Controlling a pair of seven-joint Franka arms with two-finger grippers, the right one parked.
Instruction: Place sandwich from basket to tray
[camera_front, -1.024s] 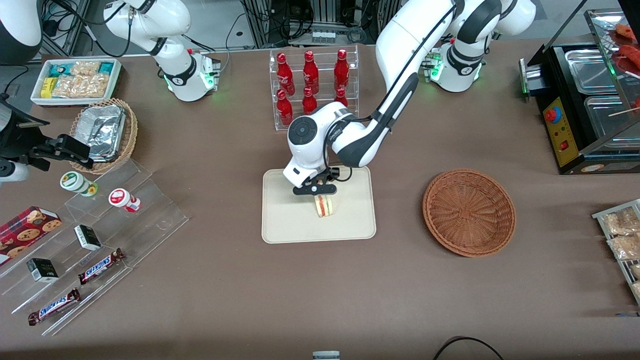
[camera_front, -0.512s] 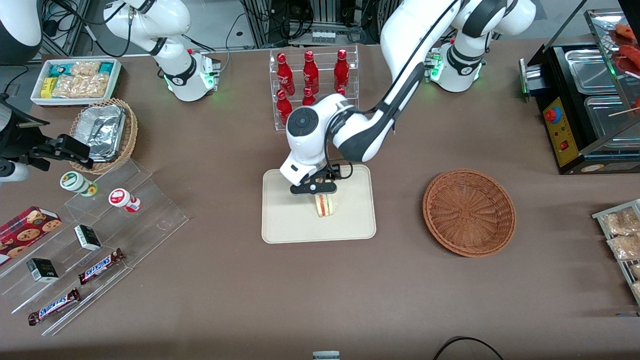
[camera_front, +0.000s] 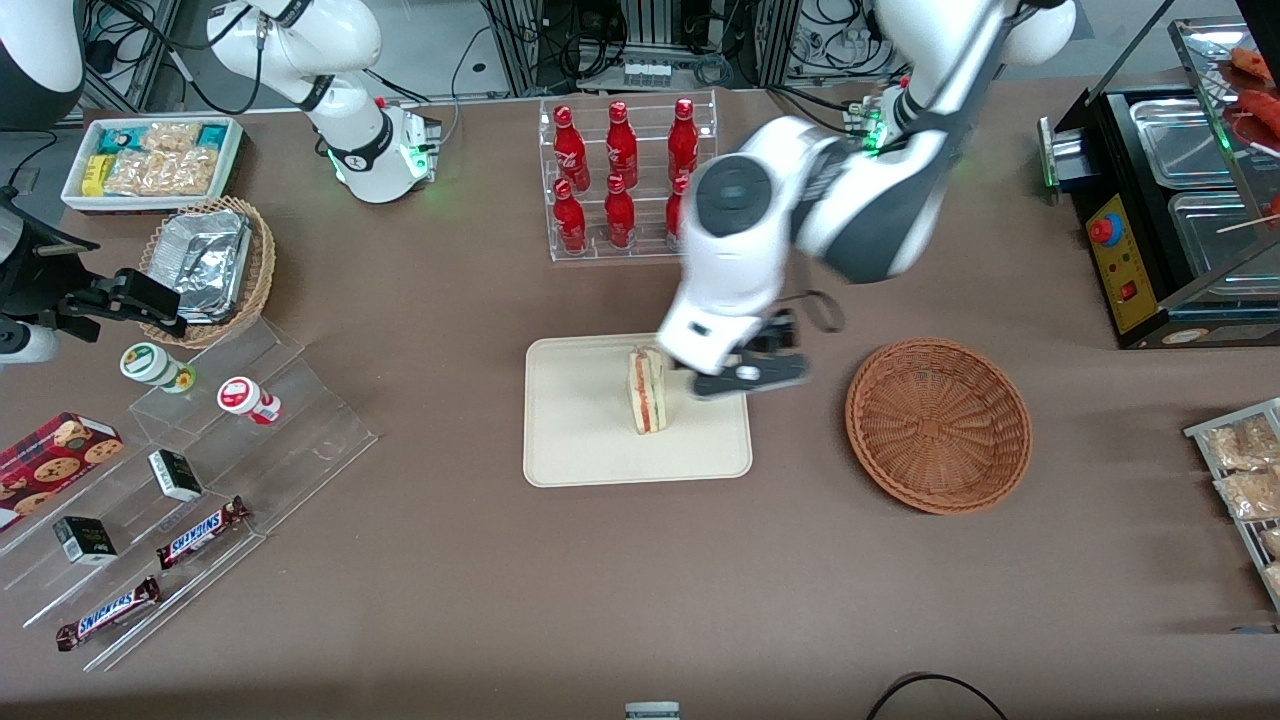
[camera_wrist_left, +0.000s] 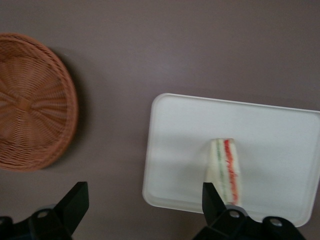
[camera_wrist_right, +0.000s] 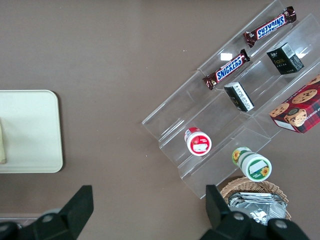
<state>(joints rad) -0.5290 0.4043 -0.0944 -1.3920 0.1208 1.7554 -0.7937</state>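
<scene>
The sandwich (camera_front: 647, 391) stands on its edge on the cream-white tray (camera_front: 580, 450), free of any grip; it also shows in the left wrist view (camera_wrist_left: 226, 170) on the tray (camera_wrist_left: 180, 150). My left gripper (camera_front: 750, 374) is open and empty, raised above the tray's edge nearest the basket, beside the sandwich. In the left wrist view its gripper (camera_wrist_left: 145, 202) has wide-spread fingers (camera_wrist_left: 76, 200) over the tray's rim and bare table. The reddish-brown wicker basket (camera_front: 938, 424) sits empty toward the working arm's end, also in the left wrist view (camera_wrist_left: 30, 100).
A clear rack of red bottles (camera_front: 625, 175) stands farther from the front camera than the tray. A clear stepped stand with snack bars and cups (camera_front: 190, 480), a tan basket of foil containers (camera_front: 210, 265) and a white snack bin (camera_front: 150, 160) lie toward the parked arm's end.
My left gripper has let go of the sandwich, risen and swung toward the basket. The sandwich stays standing on the tray.
</scene>
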